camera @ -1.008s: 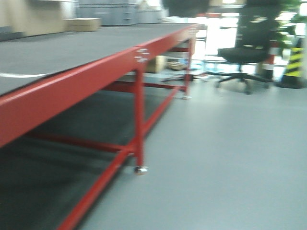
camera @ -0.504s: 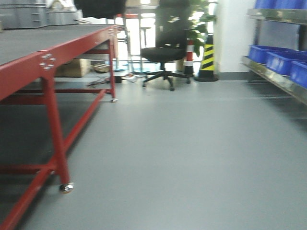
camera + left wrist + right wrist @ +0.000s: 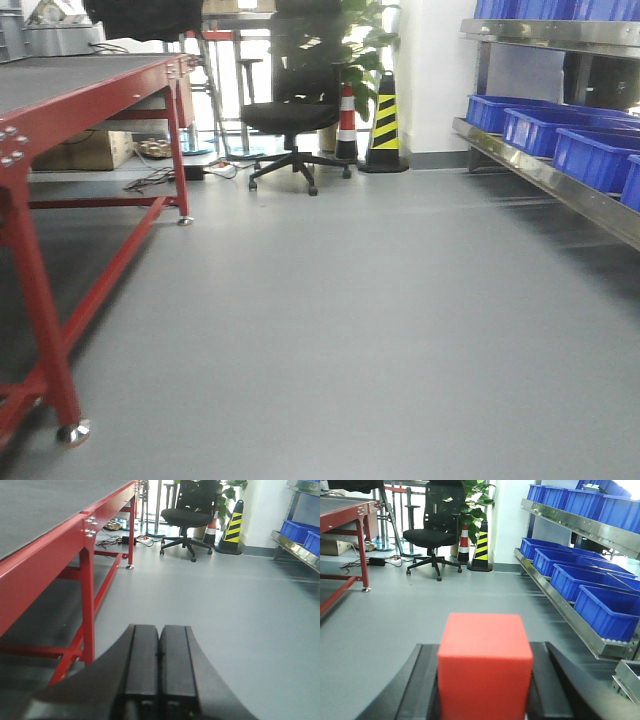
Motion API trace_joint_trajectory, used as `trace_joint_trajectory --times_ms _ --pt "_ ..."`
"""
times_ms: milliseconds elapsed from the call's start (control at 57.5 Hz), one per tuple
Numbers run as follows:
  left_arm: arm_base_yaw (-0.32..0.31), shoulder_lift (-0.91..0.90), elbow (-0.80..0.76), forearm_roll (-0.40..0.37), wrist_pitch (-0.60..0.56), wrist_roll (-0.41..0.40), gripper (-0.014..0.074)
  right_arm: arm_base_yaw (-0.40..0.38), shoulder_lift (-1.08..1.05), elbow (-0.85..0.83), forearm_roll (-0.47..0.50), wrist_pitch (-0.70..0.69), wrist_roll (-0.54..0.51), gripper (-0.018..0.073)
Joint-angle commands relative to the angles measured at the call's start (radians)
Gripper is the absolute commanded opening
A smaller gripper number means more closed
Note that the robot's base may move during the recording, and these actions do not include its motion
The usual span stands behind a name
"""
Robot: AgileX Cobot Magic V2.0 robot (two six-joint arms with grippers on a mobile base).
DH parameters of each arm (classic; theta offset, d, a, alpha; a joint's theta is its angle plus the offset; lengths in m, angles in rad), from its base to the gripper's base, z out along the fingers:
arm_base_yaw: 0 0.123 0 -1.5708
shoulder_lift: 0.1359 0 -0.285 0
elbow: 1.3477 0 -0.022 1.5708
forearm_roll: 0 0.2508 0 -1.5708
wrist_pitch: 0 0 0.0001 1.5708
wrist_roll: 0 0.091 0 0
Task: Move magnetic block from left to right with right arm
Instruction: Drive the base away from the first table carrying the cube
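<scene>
Here, the matte, sharp-edged red magnetic block [image 3: 485, 665] sits clamped in the forward-pointing right gripper [image 3: 484, 687], while the left gripper [image 3: 159, 652], pads together, holds nothing.

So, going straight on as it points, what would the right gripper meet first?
Nothing close, it seems. The right gripper, shut on the red cube, faces bare floor; the yellow-black cone stands far beyond, though depth is unclear.

The magnetic block [image 3: 484, 667] is cut off at the bottom edge.
</scene>
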Motion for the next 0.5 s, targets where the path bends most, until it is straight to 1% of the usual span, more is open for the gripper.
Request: trace_joint_trajectory --times_ms 0,487 --pt "0.001 -0.012 0.008 -0.009 -0.087 0.0 -0.0126 -0.006 0.007 -0.028 -0.012 -0.086 -0.007 0.0221" --pt "0.001 -0.012 0.008 -0.009 -0.087 0.0 -0.0126 -0.006 0.007 -0.028 -0.012 -0.086 -0.007 0.0221"
